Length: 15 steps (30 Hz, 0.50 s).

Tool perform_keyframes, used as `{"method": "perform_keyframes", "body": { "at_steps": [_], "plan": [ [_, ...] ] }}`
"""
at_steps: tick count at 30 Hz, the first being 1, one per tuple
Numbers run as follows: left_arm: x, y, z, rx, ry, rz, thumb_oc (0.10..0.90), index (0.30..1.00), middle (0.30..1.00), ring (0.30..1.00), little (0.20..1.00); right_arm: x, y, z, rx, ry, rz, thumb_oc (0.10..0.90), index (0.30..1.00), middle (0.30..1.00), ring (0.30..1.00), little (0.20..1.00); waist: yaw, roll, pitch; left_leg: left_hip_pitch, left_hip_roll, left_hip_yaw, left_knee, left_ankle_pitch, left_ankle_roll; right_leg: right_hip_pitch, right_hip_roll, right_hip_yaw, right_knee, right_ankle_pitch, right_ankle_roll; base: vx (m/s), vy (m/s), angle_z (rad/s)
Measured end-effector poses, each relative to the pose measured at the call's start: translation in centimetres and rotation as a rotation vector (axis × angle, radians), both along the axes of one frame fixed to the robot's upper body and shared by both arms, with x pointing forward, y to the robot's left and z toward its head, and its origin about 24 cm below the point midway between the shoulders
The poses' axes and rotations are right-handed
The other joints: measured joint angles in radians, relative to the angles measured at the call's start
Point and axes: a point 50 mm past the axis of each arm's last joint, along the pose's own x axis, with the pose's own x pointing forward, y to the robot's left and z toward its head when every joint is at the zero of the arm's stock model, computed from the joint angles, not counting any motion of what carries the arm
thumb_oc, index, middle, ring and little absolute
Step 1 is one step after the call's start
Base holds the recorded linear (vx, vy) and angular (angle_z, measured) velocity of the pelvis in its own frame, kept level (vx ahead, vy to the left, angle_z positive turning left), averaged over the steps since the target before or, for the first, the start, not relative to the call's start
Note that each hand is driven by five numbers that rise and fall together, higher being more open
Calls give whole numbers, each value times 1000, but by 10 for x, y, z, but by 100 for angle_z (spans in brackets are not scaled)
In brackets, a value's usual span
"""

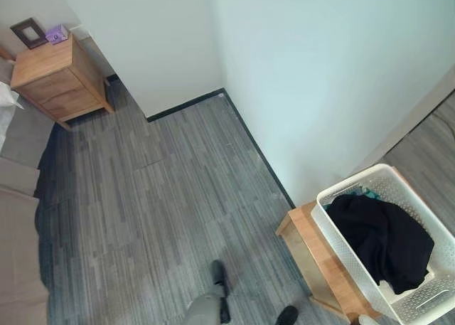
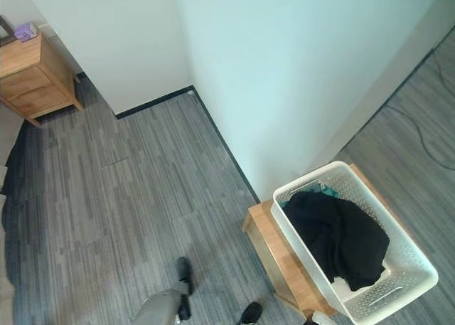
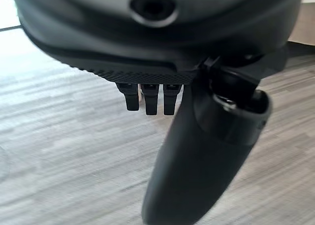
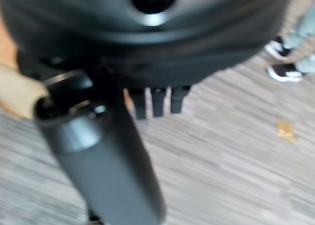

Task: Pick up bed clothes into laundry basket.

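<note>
While dark clothes (image 1: 384, 243) lie in the white laundry basket (image 1: 341, 247) at near right, we carry nothing. Our left hand (image 3: 197, 151) and right hand (image 4: 106, 161) hang with fingers relaxed, empty. Next we likely turn left toward the bed (image 1: 18, 197).

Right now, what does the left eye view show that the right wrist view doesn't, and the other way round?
Left eye view: a white perforated plastic laundry basket holding a black garment, on a low wooden stand, and a wooden bedside cabinet. Right wrist view: the robot's dark right hand, open and empty, and a person's black-and-white shoes. Both: the grey plank-patterned floor.
</note>
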Motion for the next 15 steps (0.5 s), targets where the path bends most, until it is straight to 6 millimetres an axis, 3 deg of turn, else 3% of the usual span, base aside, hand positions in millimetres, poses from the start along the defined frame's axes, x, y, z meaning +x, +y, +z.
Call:
{"method": "perform_keyframes", "body": {
  "at_steps": [1, 2, 3, 4, 5, 6, 7, 8, 9, 11, 12, 13, 14, 15],
  "plan": [
    [0, -6, -2, -16, 10, -30, 800, 900, 900, 900, 900, -8, -4, -1, -8, 18, -66, 800, 900, 900, 900, 900, -44, 25, -21, 29, 34, 51, 14, 14, 37, 41, -5, -13, 4, 4, 17, 112, 136, 80],
    [-4, -9, -2, -27, 12, -48, 800, 900, 900, 900, 900, -17, -13, 1, -34, 43, -86, 800, 900, 900, 900, 900, -51, 66, -48, 49, 51, 39, -15, 102, 96, 42, 7, -11, 17, 1, 21, 149, 197, 66],
    [0, -9, -2, -24, 0, -65, 800, 900, 900, 900, 900, -23, -18, 2, -43, 52, -109, 800, 900, 900, 900, 900, -62, 80, -61, 58, 41, 33, -46, 63, 30, 45, 1, -12, 26, -5, 30, 127, 190, 79],
    [25, -2, 4, 2, -55, -106, 800, 900, 900, 900, 900, -21, -8, -2, -7, 38, -121, 800, 900, 900, 900, 900, -85, 50, -62, 66, -39, -1, -103, 90, 67, 54, -58, -34, 52, 8, 16, 116, 202, 88],
    [30, -1, 6, 7, -69, -119, 800, 900, 900, 900, 900, -18, -5, -2, 1, 30, -117, 800, 900, 900, 900, 900, -88, 48, -63, 67, -45, -12, -113, 91, 71, 53, -70, -41, 69, 7, 17, 104, 197, 115],
    [53, -3, 12, 18, -130, -162, 800, 900, 900, 900, 900, -1, 14, -5, 67, -30, -94, 800, 900, 900, 900, 900, -85, 49, -65, 74, -67, -54, -139, 86, 97, 35, -93, -28, 115, -24, 44, 85, 179, 88],
    [68, 1, 18, 38, -162, -193, 800, 900, 900, 900, 900, 6, 26, -7, 57, -24, -10, 800, 900, 900, 900, 900, -83, 30, -73, 72, -94, -85, -139, 83, 103, 62, -76, -1, 46, -14, 41, 68, 182, 110],
    [77, 2, 22, 50, -195, -220, 800, 900, 900, 900, 900, 10, 29, -7, 72, -42, -12, 800, 900, 900, 900, 900, -69, 3, -82, 72, -123, -106, -140, 73, 115, 67, -91, -29, 61, 0, 30, 93, 217, 80],
    [80, 2, 24, 52, -216, -231, 800, 900, 900, 900, 900, 16, 33, -6, 92, -70, -22, 800, 900, 900, 900, 900, -61, -3, -87, 75, -133, -107, -140, 73, 112, 68, -108, -35, 85, 11, 49, 93, 170, 55],
    [87, -1, 27, 53, -239, -254, 800, 900, 900, 900, 900, 44, 42, 1, 130, -151, 13, 800, 900, 900, 900, 900, -63, 4, -89, 89, -144, -143, -144, 55, 128, 59, -148, -29, 231, 9, 54, 90, 86, 62],
    [87, -4, 27, 51, -238, -282, 800, 900, 900, 900, 900, 49, 44, 2, 145, -171, 23, 800, 900, 900, 900, 900, -66, 11, -95, 110, -145, -183, -141, 53, 137, 28, -191, 9, 360, -17, 75, 54, 40, 80],
    [93, -7, 30, 50, -261, -298, 800, 900, 900, 900, 900, 56, 52, 4, 173, -198, 33, 800, 900, 900, 900, 900, -69, 5, -96, 113, -148, -229, -140, 39, 149, -6, -179, 119, 406, -54, 92, 105, 6, 103],
    [98, -2, 34, 69, -284, -313, 800, 900, 900, 900, 900, 63, 63, 5, 205, -227, 51, 800, 900, 900, 900, 900, -85, 8, -96, 96, -149, -263, -140, 46, 156, -48, -130, 279, 411, -94, 89, 65, -54, 99],
    [102, -3, 38, 66, -320, -318, 800, 900, 900, 900, 900, 81, 75, 12, 242, -284, 92, 800, 900, 900, 900, 900, -81, -3, -94, 87, -151, -310, -140, 50, 153, -77, -76, 385, 392, -123, 89, 127, -109, 123]
  ]
}}
